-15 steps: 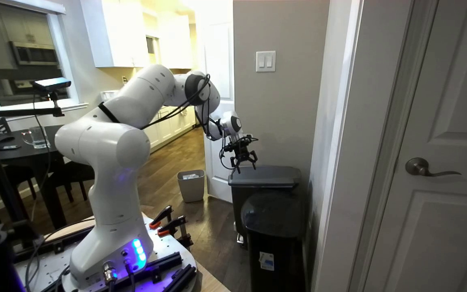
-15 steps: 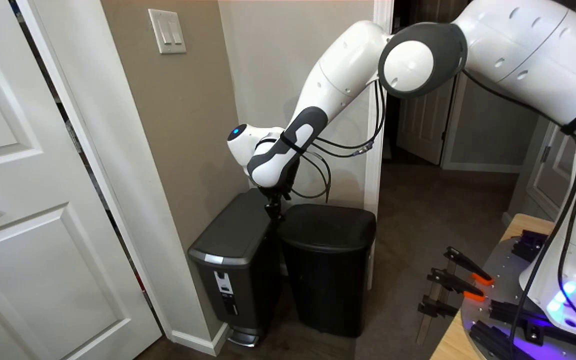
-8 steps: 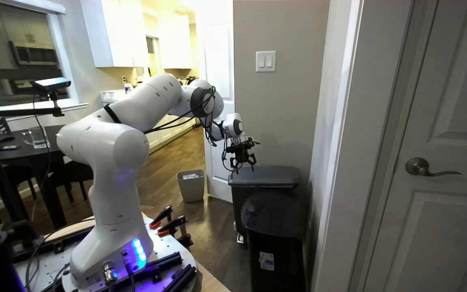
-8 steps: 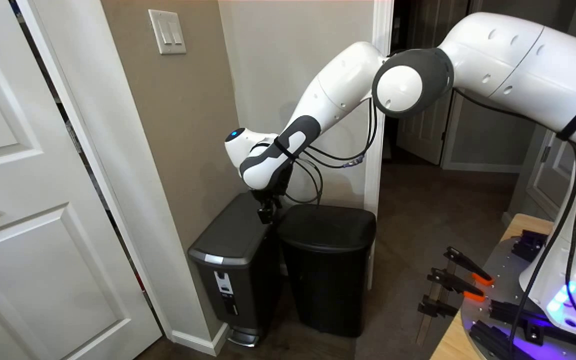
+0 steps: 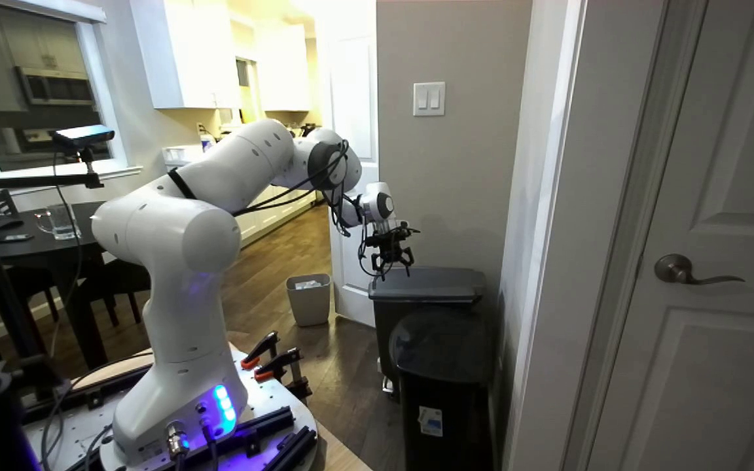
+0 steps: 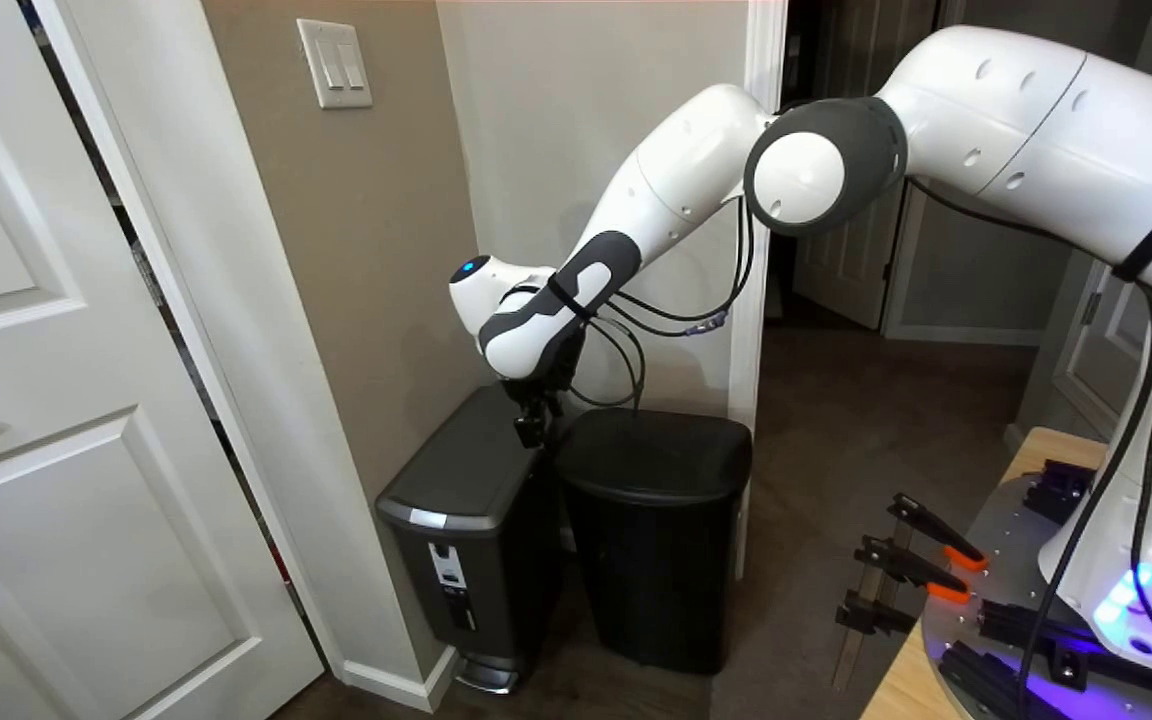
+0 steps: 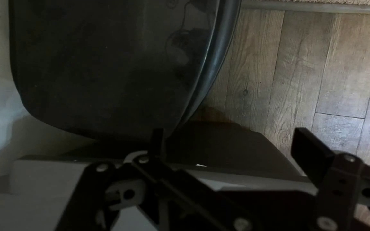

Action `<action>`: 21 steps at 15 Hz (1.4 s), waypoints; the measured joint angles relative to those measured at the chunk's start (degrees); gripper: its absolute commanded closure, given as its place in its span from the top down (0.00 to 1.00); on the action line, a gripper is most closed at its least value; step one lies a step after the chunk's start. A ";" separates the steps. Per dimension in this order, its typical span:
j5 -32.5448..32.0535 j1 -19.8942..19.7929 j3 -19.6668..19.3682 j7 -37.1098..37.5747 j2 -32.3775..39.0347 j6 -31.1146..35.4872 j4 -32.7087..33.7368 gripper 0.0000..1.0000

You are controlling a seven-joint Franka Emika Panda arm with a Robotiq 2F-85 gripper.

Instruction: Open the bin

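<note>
Evidently the step in hand is the approach, not the lift. The tall black rectangular plastic trash bin (image 6: 496, 550) with a flat dark-grey lid (image 6: 466, 460) stands close along a smooth tan-painted wall (image 6: 366, 230), just beside a black plastic bin (image 6: 651, 550) with a glossy rounded top. The grey lid lies down flat, so the opening itself looks not yet begun. Over that lid's long side, the one facing the rounded-top bin, hangs the black jointed two-fingered gripper (image 5: 395, 271); the wrist view shows its fingers (image 7: 312, 152) spread well apart, holding nothing. Whether a fingertip touches the lid, I cannot tell.

Next, I judge, the move calls for settling one finger over the gap between the bins, lowering it beneath the lid's edge, then raising. That gap looks narrow, so sideways drift could push the rounded-top bin. Lifting near the end with the curved silver foot pedal (image 6: 486, 678) would probably serve best, since the hinge should lie opposite
</note>
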 measured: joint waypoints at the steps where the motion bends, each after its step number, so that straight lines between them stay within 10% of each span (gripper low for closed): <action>1: 0.00 0.05 -0.04 0.00 0.01 0.01 0.00 1.00; 10: 0.82 2.09 -0.27 1.75 10.84 0.43 6.54 1.00; 21: -5.09 11.85 -11.91 12.00 20.61 -4.28 15.99 1.00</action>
